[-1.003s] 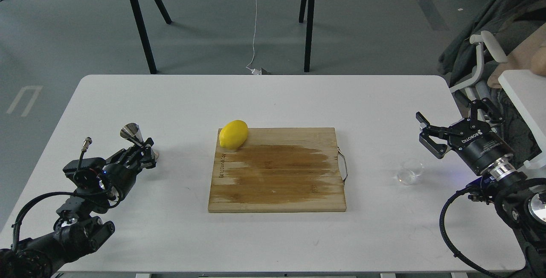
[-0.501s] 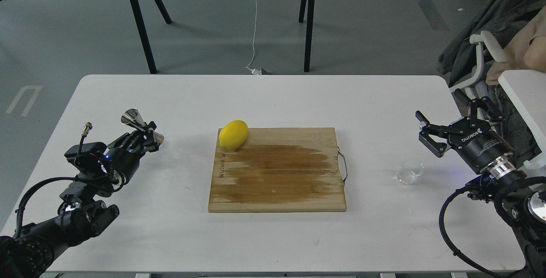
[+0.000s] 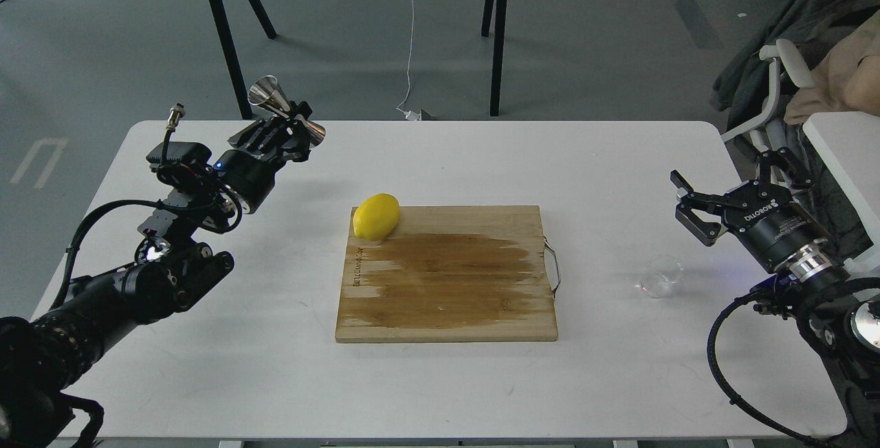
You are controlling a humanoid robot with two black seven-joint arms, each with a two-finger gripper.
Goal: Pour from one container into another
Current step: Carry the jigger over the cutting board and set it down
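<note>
My left gripper [image 3: 292, 130] is shut on the steel jigger [image 3: 283, 110], holding it tilted in the air above the table's far left part. The clear glass cup [image 3: 661, 276] stands on the white table [image 3: 440, 159] at the right, just past the board's handle. My right gripper [image 3: 691, 209] hovers open a little behind and to the right of the cup, not touching it, with nothing between its fingers.
A wooden cutting board [image 3: 447, 276] with a dark wet patch lies mid-table, a yellow lemon [image 3: 376, 216] on its far left corner. A metal handle [image 3: 553, 268] sticks out of its right edge. Black trestle legs [image 3: 227, 36] stand beyond the table.
My left arm has lifted the jigger off the table and carried it up, away and to the right. The right gripper has barely shifted; the cup has not moved.
</note>
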